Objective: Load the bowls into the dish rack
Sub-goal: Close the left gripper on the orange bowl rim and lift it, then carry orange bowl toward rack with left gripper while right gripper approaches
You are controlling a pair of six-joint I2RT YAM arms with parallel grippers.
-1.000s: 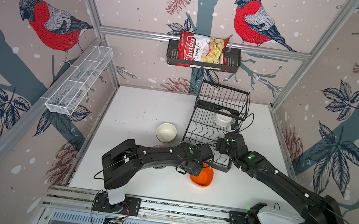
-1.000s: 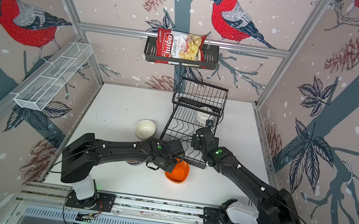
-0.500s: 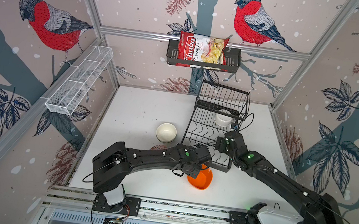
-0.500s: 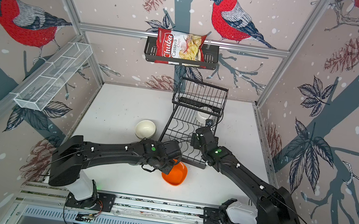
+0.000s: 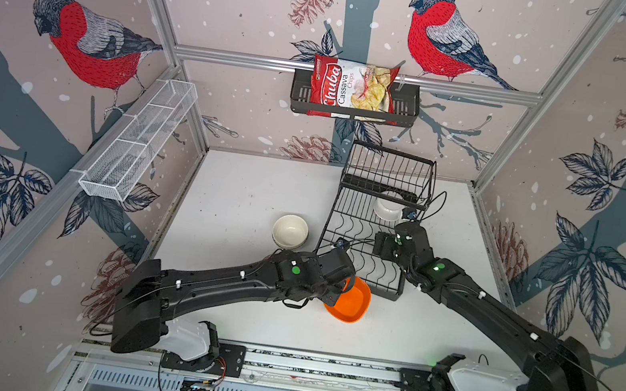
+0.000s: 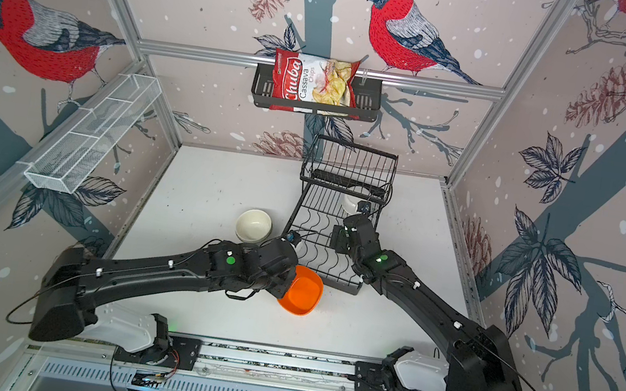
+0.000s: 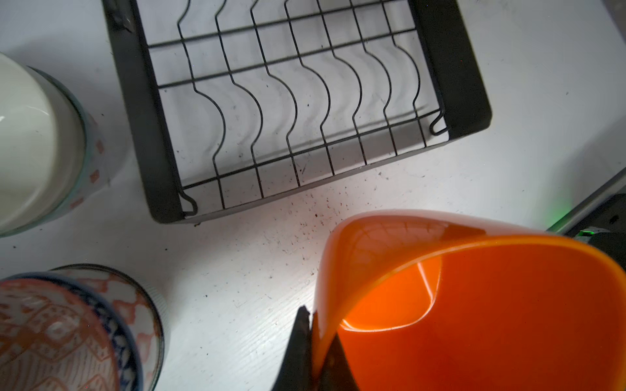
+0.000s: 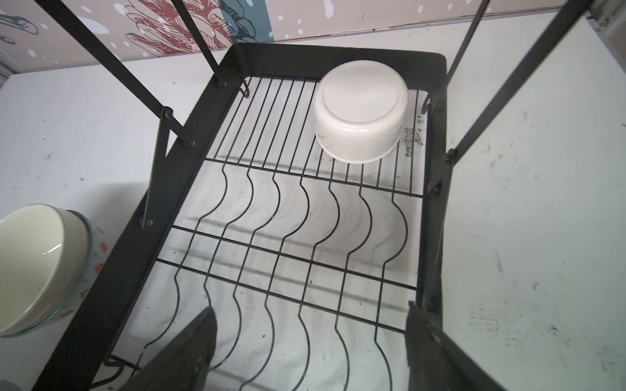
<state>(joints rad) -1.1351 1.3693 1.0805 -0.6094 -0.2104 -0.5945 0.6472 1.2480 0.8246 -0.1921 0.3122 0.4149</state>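
My left gripper [image 7: 315, 326] is shut on the rim of an orange bowl [image 5: 348, 300] [image 6: 301, 289] [image 7: 474, 304], holding it tilted just off the near end of the dish rack [image 5: 389, 294] [image 6: 340, 284] [image 7: 450, 67] [image 8: 338, 54]. A white bowl [image 5: 386, 212] [image 6: 352, 204] [image 8: 360, 111] lies upside down in the rack's far part. Left of the rack stands a cream bowl [image 5: 290, 231] [image 6: 253, 225] [image 7: 27, 135] [image 8: 34, 264]. A patterned bowl [image 7: 67, 331] sits under my left arm. My right gripper [image 8: 310, 309] [image 5: 383, 245] hangs open and empty over the rack's curved dividers.
A bag of cassava chips [image 5: 355, 85] sits in a black wall basket on the back wall. A white mesh tray [image 5: 138, 141] hangs on the left wall. The arms' base rail [image 5: 319, 367] runs along the table's front edge.
My left arm has lifted the orange bowl, which now tilts more steeply beside the rack's near end. The right arm has moved slightly.
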